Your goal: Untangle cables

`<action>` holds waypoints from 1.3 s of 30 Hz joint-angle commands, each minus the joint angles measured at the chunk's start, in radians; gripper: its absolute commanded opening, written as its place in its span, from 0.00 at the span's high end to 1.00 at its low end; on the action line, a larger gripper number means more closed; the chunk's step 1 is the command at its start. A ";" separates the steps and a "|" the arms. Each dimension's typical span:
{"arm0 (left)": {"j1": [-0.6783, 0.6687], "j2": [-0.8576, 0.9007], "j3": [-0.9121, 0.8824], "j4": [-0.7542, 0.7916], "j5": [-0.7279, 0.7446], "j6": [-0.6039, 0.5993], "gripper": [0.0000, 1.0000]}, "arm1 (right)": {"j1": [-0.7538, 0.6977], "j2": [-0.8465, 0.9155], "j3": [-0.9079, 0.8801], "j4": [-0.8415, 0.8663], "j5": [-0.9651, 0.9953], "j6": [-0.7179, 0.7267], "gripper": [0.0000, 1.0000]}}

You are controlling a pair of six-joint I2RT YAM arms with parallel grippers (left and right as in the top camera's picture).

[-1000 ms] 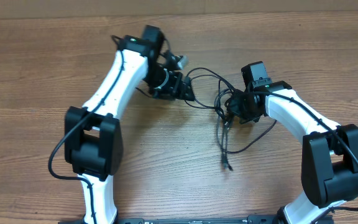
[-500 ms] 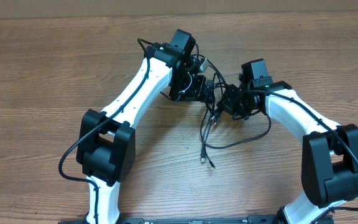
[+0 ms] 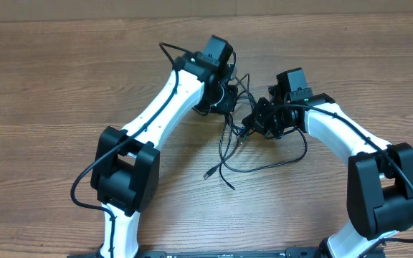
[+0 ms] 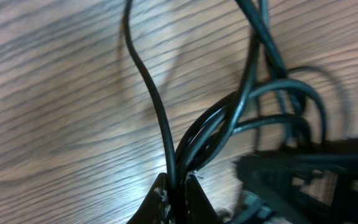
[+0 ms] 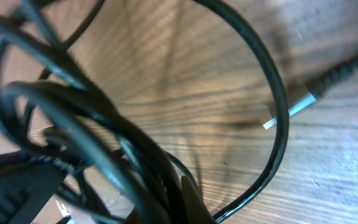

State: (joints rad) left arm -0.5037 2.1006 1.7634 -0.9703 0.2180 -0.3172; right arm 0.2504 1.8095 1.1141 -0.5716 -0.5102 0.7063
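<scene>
The cables (image 3: 229,147) are thin black cords, bunched between the two grippers at the table's middle, with loops trailing toward the front. Two small plug ends (image 3: 208,174) lie on the wood there. My left gripper (image 3: 232,104) is shut on a few strands; in the left wrist view its fingertips (image 4: 161,198) pinch the cables (image 4: 191,140) where they fan upward. My right gripper (image 3: 254,122) is shut on the knotted bunch just right of the left one. In the right wrist view thick loops of the cables (image 5: 104,130) hide most of its fingers, and a silver plug (image 5: 289,110) lies on the wood.
The wooden table (image 3: 56,93) stretches to all sides. The two grippers are very close together, almost touching. The right gripper's black body (image 4: 309,180) fills the lower right of the left wrist view. Thick arm wires run along both white arms.
My left gripper moved right to the bunch beside the right gripper and shut on strands there. The hanging loops and plug ends swung left. The right gripper stayed shut, shifting slightly left.
</scene>
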 commanded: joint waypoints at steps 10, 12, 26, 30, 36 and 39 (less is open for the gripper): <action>0.163 0.005 -0.227 0.005 -0.237 0.026 0.96 | -0.008 0.006 -0.003 -0.097 0.211 -0.049 0.96; 0.206 0.005 -0.218 -0.002 -0.114 0.071 0.96 | -0.008 0.006 -0.003 -0.091 0.201 -0.048 0.96; 0.405 0.005 -0.191 -0.021 -0.027 0.081 0.96 | 0.003 0.006 -0.003 -0.069 0.160 -0.048 0.96; 0.409 0.005 -0.220 -0.018 -0.380 -0.063 0.96 | 0.003 0.006 -0.003 -0.145 0.327 -0.049 0.96; 0.454 0.005 -0.290 0.051 -0.408 -0.066 0.96 | 0.003 0.006 -0.003 -0.248 0.525 -0.049 0.96; 0.484 0.005 -0.308 0.057 -0.399 -0.066 0.96 | 0.003 0.006 -0.004 -0.266 0.569 -0.049 0.96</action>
State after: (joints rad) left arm -0.0547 2.1052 1.4788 -0.9192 -0.0528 -0.3370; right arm 0.2634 1.8122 1.1160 -0.8238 -0.1150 0.6506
